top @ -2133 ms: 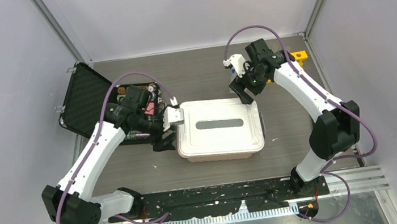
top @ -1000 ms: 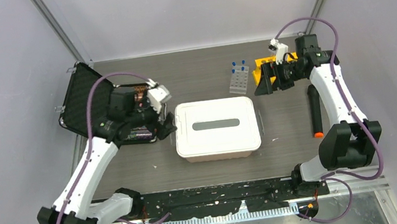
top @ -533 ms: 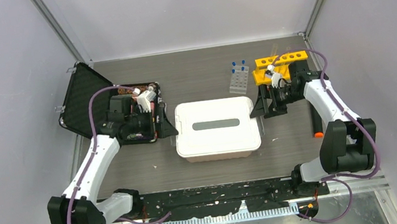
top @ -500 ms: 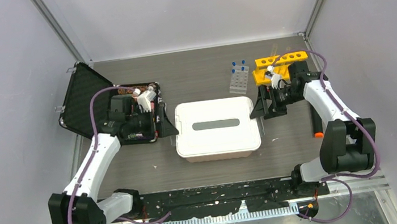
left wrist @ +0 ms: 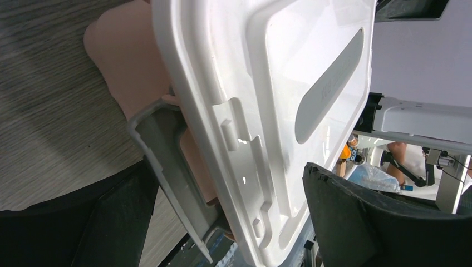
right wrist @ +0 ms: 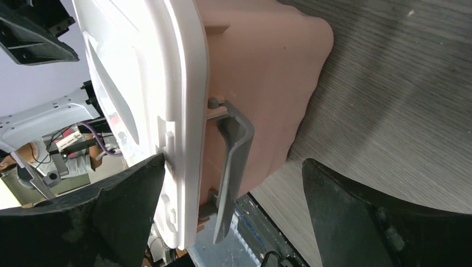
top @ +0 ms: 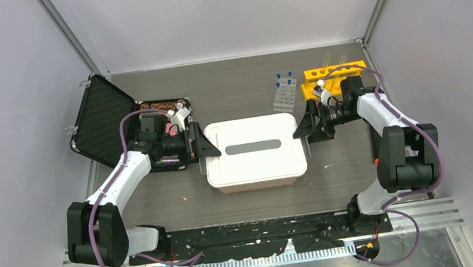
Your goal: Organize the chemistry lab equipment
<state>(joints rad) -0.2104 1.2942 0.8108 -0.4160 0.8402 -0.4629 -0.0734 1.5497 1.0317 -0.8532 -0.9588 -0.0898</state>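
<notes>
1. The pink tub (top: 259, 184), its long axis running left to right, was flanked at its short ends by the left gripper (top: 202, 146) and the right gripper (top: 306, 125).
2. Both were spread wide astride the grey end handles (left wrist: 167, 161), with nothing held.
3. The tube tray (top: 285, 93) and yellow tube rack (top: 335, 72) were seen just behind the right gripper.

Grey table (top: 235, 86): pink tub (top: 261, 186), black case (top: 97, 116), tube tray (top: 285, 95), yellow rack (top: 335, 70).
</notes>
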